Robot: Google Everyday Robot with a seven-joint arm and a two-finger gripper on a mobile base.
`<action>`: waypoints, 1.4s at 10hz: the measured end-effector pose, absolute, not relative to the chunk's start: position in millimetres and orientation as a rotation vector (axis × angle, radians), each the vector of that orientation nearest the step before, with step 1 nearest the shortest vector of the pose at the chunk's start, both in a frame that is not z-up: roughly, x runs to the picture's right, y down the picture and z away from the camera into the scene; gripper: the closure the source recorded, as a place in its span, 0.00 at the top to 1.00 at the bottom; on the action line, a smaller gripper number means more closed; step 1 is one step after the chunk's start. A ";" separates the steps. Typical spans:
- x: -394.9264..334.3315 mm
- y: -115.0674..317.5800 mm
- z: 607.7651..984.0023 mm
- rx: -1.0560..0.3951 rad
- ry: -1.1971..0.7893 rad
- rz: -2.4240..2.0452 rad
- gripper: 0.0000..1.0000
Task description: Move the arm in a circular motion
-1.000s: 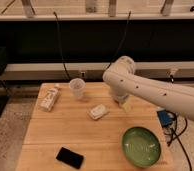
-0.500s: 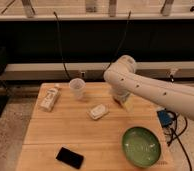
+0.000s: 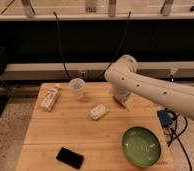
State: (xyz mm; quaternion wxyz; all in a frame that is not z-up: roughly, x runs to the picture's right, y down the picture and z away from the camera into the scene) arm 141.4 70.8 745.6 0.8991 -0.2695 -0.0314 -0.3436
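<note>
The large white arm (image 3: 155,90) reaches in from the right edge over the wooden table (image 3: 50,132). Its bulbous joint (image 3: 122,70) sits above the table's far right part. From there a short segment drops to the gripper (image 3: 121,99), which hangs well above the tabletop near a small brown item (image 3: 123,103). The arm hides most of the gripper.
On the table are a white cup (image 3: 77,88), a bottle lying on its side (image 3: 50,97), a small white packet (image 3: 98,111), a green bowl (image 3: 140,146) and a black phone (image 3: 70,157). A blue device with cables (image 3: 164,118) hangs off the right edge. A dark shelf runs behind.
</note>
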 end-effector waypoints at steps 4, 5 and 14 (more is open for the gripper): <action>144.1 70.0 749.2 -0.555 -0.075 -0.737 0.80; 146.2 70.1 749.5 -0.556 -0.078 -0.752 0.80; 151.1 73.2 749.8 -0.550 -0.100 -0.821 0.80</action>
